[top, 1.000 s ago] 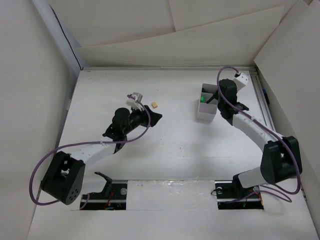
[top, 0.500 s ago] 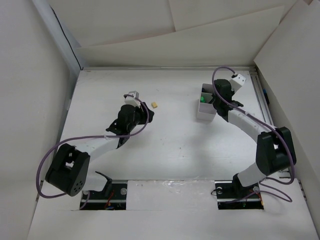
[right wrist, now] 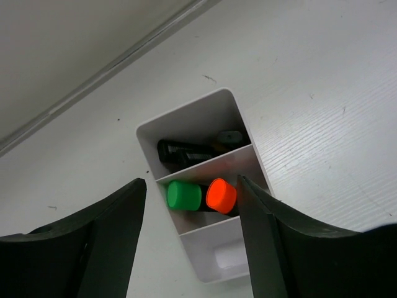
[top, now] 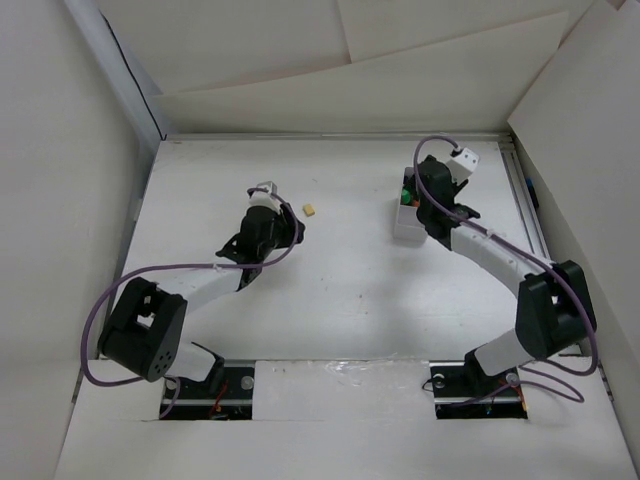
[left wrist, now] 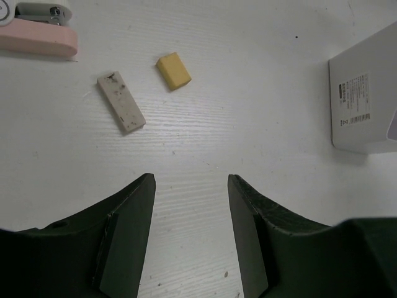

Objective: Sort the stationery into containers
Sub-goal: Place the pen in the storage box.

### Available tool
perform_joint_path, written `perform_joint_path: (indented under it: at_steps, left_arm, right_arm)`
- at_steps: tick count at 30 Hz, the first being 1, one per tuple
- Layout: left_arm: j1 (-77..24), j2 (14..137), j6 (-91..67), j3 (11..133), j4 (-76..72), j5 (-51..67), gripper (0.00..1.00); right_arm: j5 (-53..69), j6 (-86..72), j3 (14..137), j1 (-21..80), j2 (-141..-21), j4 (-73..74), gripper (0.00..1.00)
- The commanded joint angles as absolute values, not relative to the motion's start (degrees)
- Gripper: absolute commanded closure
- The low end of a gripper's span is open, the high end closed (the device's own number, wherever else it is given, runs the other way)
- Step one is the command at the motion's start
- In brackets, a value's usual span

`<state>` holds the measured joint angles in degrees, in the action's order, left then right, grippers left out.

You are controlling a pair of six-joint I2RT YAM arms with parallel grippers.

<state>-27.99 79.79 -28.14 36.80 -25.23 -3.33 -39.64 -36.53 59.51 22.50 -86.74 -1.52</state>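
A yellow eraser block [left wrist: 173, 70] and a scuffed beige eraser block [left wrist: 121, 102] lie on the table ahead of my left gripper [left wrist: 191, 186], which is open and empty, hovering short of them. The yellow eraser also shows in the top view [top: 310, 209], just beyond the left gripper [top: 296, 228]. The white box [right wrist: 197, 121] has three compartments: black items in the far one, a green-capped marker [right wrist: 184, 195] and an orange-capped marker [right wrist: 221, 194] in the middle one, nothing seen in the near one. My right gripper [right wrist: 191, 184] is open and empty above the box [top: 408, 226].
A pink stapler-like object [left wrist: 37, 38] lies at the top left of the left wrist view. The box's labelled side [left wrist: 366, 93] shows at that view's right edge. Cardboard walls enclose the table on three sides.
The right gripper has moved left, over the white box. The left gripper has drawn back a little to the left, its arm folding closer, with the yellow eraser unmoved.
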Motion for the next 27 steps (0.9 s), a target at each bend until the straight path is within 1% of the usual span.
perform_joint_path:
  at_steps: [1, 4, 10, 13, 14, 16, 17, 18, 22, 23, 25, 27]
  left_arm:
    - [-27.42, 79.37, -28.83, 39.46, -24.09, -4.31, 0.53]
    - [-26.89, 79.37, -30.23, 39.46, -23.21, -6.41, 0.53]
    - [-26.19, 80.41, -31.64, 42.00, -19.53, -10.55, 0.53]
    - [-26.19, 83.66, -31.64, 45.34, -16.80, -11.95, 0.54]
    - [-26.19, 84.45, -32.16, 45.87, -16.18, -11.95, 0.54]
    - [-26.19, 85.86, -32.17, 46.49, -16.17, -13.70, 0.57]
    - [-26.19, 85.87, -32.86, 46.49, -15.65, -14.41, 0.57]
    - [-26.19, 85.87, -32.87, 46.49, -15.64, -14.41, 0.57]
    - [-26.19, 88.67, -32.87, 48.16, -15.64, -15.55, 0.58]
    - [-26.19, 89.73, -32.87, 49.90, -14.69, -15.56, 0.58]
    - [-26.19, 91.75, -32.87, 51.50, -13.36, -14.69, 0.61]
    - [-26.19, 93.77, -32.87, 52.03, -13.36, -14.68, 0.61]
  right_arm:
    - [-38.94, -37.09, 59.60, 23.20, -80.87, -2.64, 0.33]
    - [-36.92, -37.09, 58.10, 23.91, -77.27, -2.11, 0.31]
    - [-32.43, -37.09, 55.73, 26.71, -72.52, -2.11, 0.32]
    - [-30.59, -37.09, 55.72, 27.25, -71.20, -1.58, 0.51]
    - [-29.54, -37.09, 55.11, 27.94, -70.50, -1.06, 0.67]
    - [-28.13, -37.09, 55.11, 28.73, -69.62, -1.05, 0.83]
    - [-28.13, -37.09, 54.59, 29.52, -69.61, -1.05, 0.93]
    - [-27.52, -37.09, 54.58, 29.53, -68.91, -1.05, 0.95]
    - [-26.46, -37.61, 54.58, 32.16, -67.07, -0.53, 0.96]
    - [-25.93, -37.62, 54.58, 32.86, -67.06, 0.17, 0.95]
    - [-25.93, -37.62, 54.58, 33.65, -66.53, 0.78, 0.85]
    - [-25.93, -37.62, 54.58, 34.54, -65.92, 0.79, 0.77]
